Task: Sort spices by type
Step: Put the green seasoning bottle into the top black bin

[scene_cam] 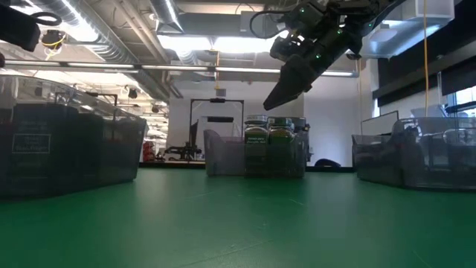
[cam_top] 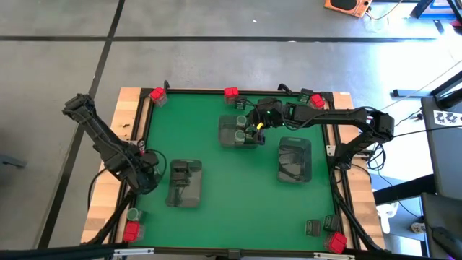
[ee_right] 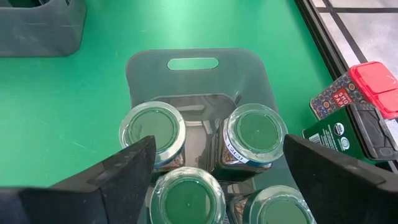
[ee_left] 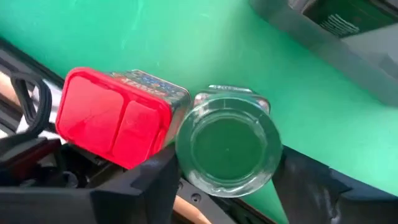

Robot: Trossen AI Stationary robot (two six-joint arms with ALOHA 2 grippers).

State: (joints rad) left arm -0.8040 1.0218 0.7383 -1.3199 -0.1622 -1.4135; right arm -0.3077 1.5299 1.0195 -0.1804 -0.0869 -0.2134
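My left gripper (cam_top: 146, 165) is at the table's left edge, its fingers around a round grey-green jar (ee_left: 227, 147) that stands next to a red box (ee_left: 115, 115). My right gripper (scene_cam: 277, 98) hangs open above the middle tray (cam_top: 238, 132), clear of the jars. Several round jars (ee_right: 254, 135) stand upright in that tray (ee_right: 193, 74). More red boxes (cam_top: 157, 94) (cam_top: 231, 92) (cam_top: 337, 242), a dark tin (cam_top: 312, 227) and a jar (cam_top: 132, 214) sit along the table's edges. A red box (ee_right: 373, 81) and a dark tin (ee_right: 348, 134) lie beside the middle tray. My left gripper has the round jar at its lid end (ee_left: 186, 163), one finger (ee_left: 146, 186) against each side of it, coming from above and pointing down. The jar stands upright beside the red box. Whether its base is off the table does not show.
A grey tray (cam_top: 184, 182) holding dark tins sits near the left arm, and another grey tray (cam_top: 294, 159) lies toward the table's right. Green mat (cam_top: 238, 195) lies open between the trays and the near edge. A raised frame (cam_top: 339, 180) borders the table.
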